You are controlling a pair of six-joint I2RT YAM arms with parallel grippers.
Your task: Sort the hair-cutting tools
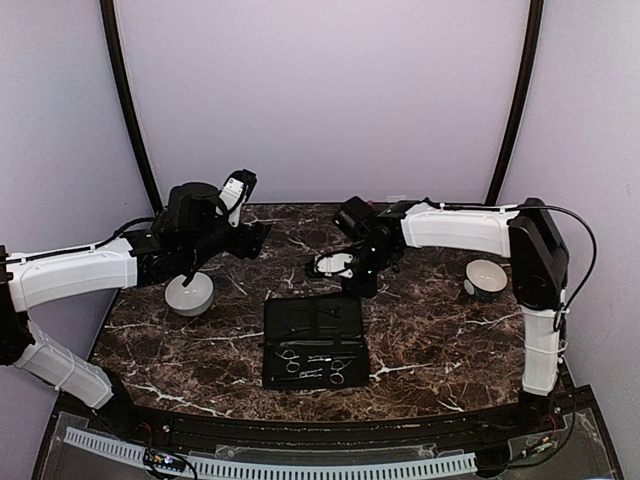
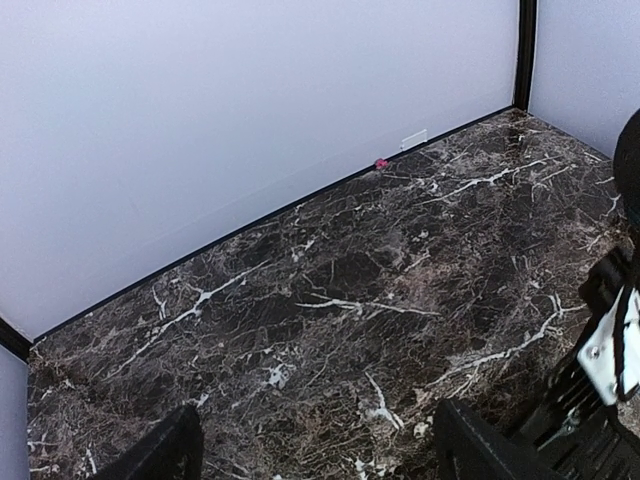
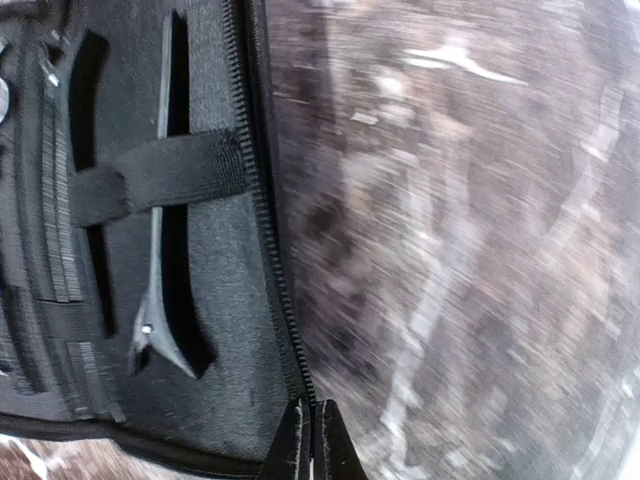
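Two states: left jaws spread, right jaws pressed together at case (image 3: 225, 300) edge.

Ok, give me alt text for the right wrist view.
The right gripper, shut, sits at the zip edge of an open black case. A slim dark tool lies in the case under an elastic strap; blurred marble table fills the right.

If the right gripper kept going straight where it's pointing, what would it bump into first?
Probably the black case, right at its zipper edge: the shut right gripper has its tips just over it. The picture is blurry, so it might land on the marble table beside it instead.
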